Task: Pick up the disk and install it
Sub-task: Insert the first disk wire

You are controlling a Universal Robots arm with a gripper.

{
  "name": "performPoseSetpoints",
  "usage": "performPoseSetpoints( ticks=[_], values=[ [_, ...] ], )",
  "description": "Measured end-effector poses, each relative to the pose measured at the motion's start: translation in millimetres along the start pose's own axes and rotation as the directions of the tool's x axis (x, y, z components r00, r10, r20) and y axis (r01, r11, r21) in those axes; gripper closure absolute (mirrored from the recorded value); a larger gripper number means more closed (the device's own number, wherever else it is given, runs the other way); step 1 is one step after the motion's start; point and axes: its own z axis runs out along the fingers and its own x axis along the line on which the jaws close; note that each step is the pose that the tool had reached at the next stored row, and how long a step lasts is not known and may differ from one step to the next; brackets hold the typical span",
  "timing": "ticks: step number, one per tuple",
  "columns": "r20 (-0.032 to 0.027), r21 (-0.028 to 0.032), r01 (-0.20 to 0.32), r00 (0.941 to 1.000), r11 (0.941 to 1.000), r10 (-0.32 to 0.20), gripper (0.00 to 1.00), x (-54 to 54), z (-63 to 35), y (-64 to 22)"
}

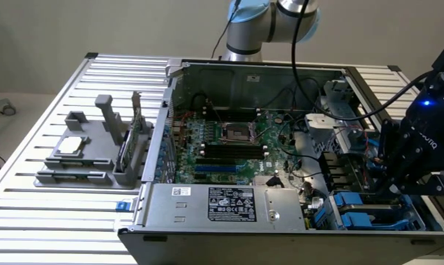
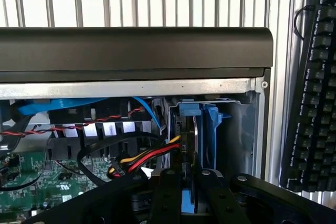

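The black gripper [image 2: 189,190] stands nearly closed, pinching the blue-railed silver-grey hard disk [image 2: 195,140] on edge inside the blue drive bay [image 1: 369,212] of the open computer case [image 1: 281,226]. Installation looks under way. Seating it calls for a straight push along the rails.

blue plastic rails [image 2: 210,129]; matt black end effector [image 2: 190,192]

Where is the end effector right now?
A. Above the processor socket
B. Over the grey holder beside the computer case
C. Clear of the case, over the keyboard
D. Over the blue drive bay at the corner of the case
D: the end effector sits low over the blue drive bay, gripping the disk in the wrist view.
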Motion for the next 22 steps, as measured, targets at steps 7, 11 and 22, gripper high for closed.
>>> performPoseSetpoints(
  ticks=[7,11,22],
  values=[
    [0.0004,-0.0019,0.018,0.9998,0.9998,-0.018,0.83,0.0,0.3,0.0],
    [0.0001,-0.0024,0.023,0.9997,0.9997,-0.023,0.83,0.0,0.4,0.0],
    [-0.001,-0.0032,0.031,0.9995,0.9995,-0.031,0.83,1.2,1.2,-0.4]
  ],
)
